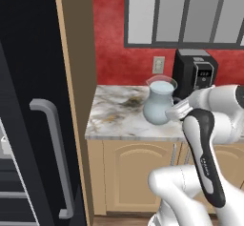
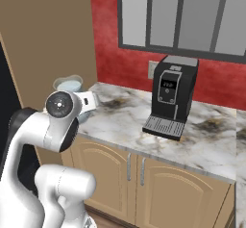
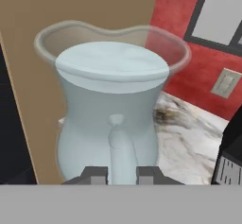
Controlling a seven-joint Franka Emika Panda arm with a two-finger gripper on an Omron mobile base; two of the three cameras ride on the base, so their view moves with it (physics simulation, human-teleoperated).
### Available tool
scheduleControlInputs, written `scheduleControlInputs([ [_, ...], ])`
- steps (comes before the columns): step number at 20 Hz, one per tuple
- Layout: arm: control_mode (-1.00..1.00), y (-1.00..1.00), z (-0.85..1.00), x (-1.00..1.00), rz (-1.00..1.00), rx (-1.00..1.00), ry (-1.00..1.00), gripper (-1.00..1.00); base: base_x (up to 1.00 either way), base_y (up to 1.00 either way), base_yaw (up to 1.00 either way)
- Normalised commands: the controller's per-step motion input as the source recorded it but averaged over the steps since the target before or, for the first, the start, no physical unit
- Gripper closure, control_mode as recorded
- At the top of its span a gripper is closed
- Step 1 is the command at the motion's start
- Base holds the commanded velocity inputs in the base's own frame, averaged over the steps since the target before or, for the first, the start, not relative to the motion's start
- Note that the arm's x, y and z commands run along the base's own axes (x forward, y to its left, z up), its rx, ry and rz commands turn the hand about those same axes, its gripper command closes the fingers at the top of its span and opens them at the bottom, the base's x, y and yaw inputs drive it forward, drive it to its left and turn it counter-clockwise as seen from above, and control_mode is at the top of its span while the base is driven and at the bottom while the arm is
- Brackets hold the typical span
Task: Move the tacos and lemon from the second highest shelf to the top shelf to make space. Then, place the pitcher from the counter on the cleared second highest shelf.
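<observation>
Pale-blue bulbous pitcher (image 3: pixel 111 114), flared rim

pitcher (image 1: pixel 158 102) on counter (image 1: pixel 114 118) (near its left end), coffee machine (image 1: pixel 194 72) right of it

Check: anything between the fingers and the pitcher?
Nothing visible. In the hand view the fingers sit on either side of the pitcher handle, shut on it. The pitcher stands on the counter, with the coffee machine off to its side, not between them.
</observation>
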Motion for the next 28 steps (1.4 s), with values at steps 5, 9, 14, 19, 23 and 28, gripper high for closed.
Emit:
scheduleControlInputs([
  [5,-1.00,0.00,0.27,-0.25,0.00,0.15,0.00,1.00,0.00,0.00,0.00],
  [9,-1.00,0.00,0.00,-0.06,0.00,0.04,0.00,1.00,0.00,0.00,0.00],
  [14,-1.00,0.00,0.00,-0.01,-0.03,0.00,0.00,1.00,0.00,0.00,0.00],
  [19,-1.00,0.00,0.00,0.00,0.00,0.00,0.00,1.00,0.00,0.00,0.00],
  [23,1.00,0.00,0.00,0.00,0.00,0.00,0.00,1.00,0.00,0.00,0.00],
  [28,1.00,0.00,0.00,0.00,0.00,0.00,0.00,1.00,-0.22,0.00,-0.02],
])
